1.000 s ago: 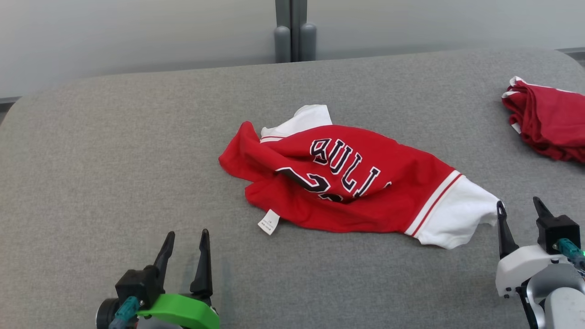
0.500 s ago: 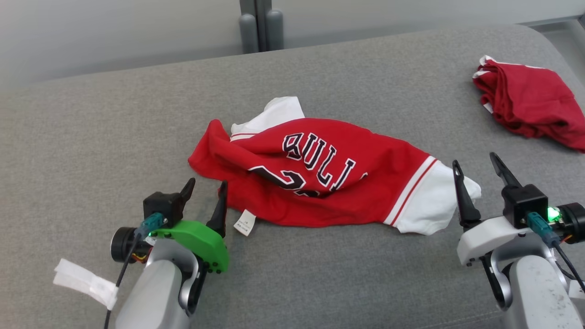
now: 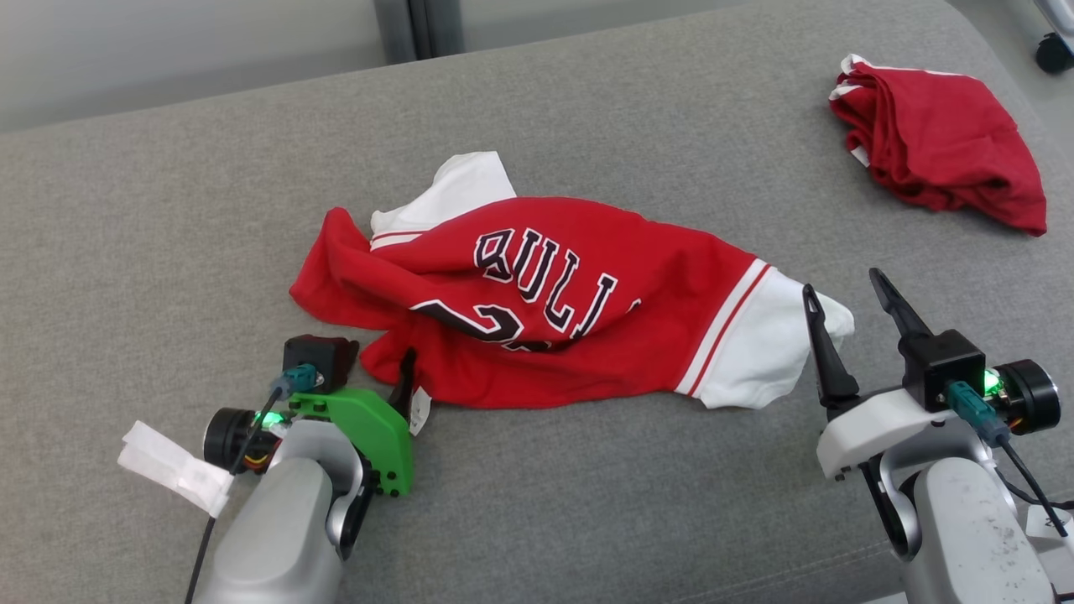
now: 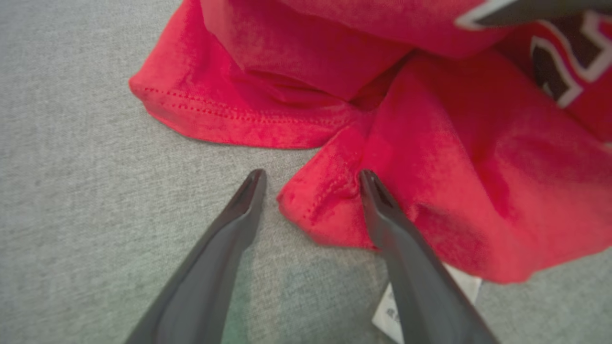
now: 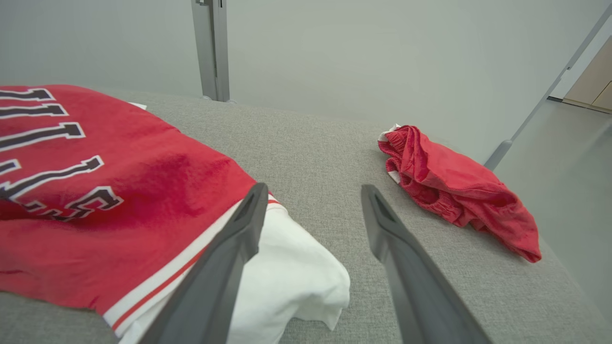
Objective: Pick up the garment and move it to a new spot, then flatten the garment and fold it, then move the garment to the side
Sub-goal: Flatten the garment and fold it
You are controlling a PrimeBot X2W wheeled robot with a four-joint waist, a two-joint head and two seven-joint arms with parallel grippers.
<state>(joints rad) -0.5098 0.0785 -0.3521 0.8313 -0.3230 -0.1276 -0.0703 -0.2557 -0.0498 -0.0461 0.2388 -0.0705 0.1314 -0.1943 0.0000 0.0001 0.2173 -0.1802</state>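
Head view first: the red-and-white jersey [image 3: 545,319] lies crumpled in the middle of the grey padded surface [image 3: 168,210], lettering up, its white sleeve end toward the robot's right. Left gripper [image 3: 377,365] is down at the jersey's near left corner, fingers spread. In the left wrist view its jaws straddle a fold of red hem, with one finger [image 4: 397,248] over the cloth, the other over bare grey, and the white tag [image 4: 387,315] just beside. Right gripper [image 3: 843,283] stands wide too — hovering at the white sleeve end, nothing pinched. A second red garment [image 3: 940,159] sits bunched well apart at the far right.
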